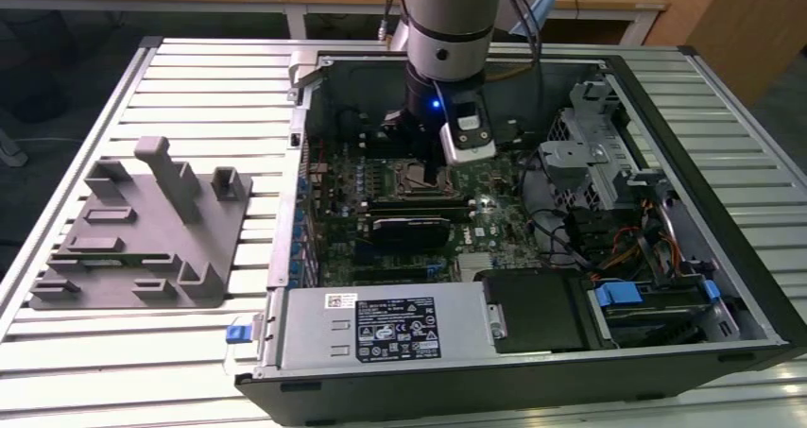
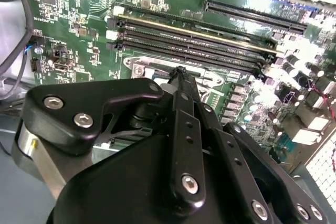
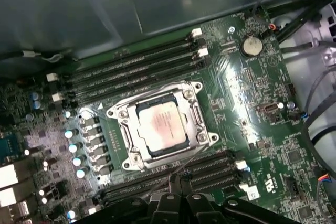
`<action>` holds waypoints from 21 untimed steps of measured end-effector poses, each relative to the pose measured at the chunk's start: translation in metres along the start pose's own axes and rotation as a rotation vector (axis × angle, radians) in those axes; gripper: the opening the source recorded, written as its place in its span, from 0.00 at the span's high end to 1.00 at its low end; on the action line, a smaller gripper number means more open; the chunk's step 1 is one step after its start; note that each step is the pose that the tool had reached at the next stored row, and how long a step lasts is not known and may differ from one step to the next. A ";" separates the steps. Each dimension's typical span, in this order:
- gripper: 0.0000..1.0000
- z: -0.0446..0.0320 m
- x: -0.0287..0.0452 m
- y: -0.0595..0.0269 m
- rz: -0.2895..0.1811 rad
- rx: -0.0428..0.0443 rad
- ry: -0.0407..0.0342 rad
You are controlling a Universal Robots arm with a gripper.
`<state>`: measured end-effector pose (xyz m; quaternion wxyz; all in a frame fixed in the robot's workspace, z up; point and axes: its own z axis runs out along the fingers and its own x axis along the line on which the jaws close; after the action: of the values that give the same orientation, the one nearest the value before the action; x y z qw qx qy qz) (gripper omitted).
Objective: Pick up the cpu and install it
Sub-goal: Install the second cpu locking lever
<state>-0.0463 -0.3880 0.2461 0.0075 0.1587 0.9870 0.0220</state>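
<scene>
The small flat square cpu with its shiny silver metal top [image 3: 160, 127] lies face up inside the silver metal socket frame [image 3: 201, 129] on the green motherboard [image 3: 252, 93]. Being square, it has no long axis to speak of. Its edges run parallel to the frame around it and to the rows of long black memory slots [image 3: 136, 66] on either side. The silver top is dull in the middle and brighter toward one side, with a thin dark border showing between it and the frame.

In the first wrist view the chip and frame are in plain sight, with the black gripper [image 3: 181, 184] just beside the frame's edge, its fingertips narrowed to a thin point and, as far as I can see, together and holding nothing. The second wrist view looks along the black fingers [image 2: 185, 129] from behind. There they sit pressed side by side, their tip reaching down to the frame and hiding the chip.

The exterior view shows the grey robot arm [image 1: 451, 12] reaching down into the open black computer case [image 1: 706, 145] on the slatted metal table [image 1: 202, 78], over the socket. A grey plastic fixture [image 1: 145, 230] stands well apart, on the exterior view's left.
</scene>
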 end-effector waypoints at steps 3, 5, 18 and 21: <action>0.89 0.0014 -0.0001 -0.0005 -0.023 -0.0003 0.0010; 0.89 0.0025 -0.0001 -0.0006 -0.054 -0.0005 0.0025; 0.89 0.0084 0.0075 -0.0051 -0.169 -0.0013 0.0077; 0.89 0.0094 0.0100 -0.0067 -0.171 -0.0013 0.0078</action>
<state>-0.0576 -0.3909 0.2364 0.0056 0.0738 0.9970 0.0225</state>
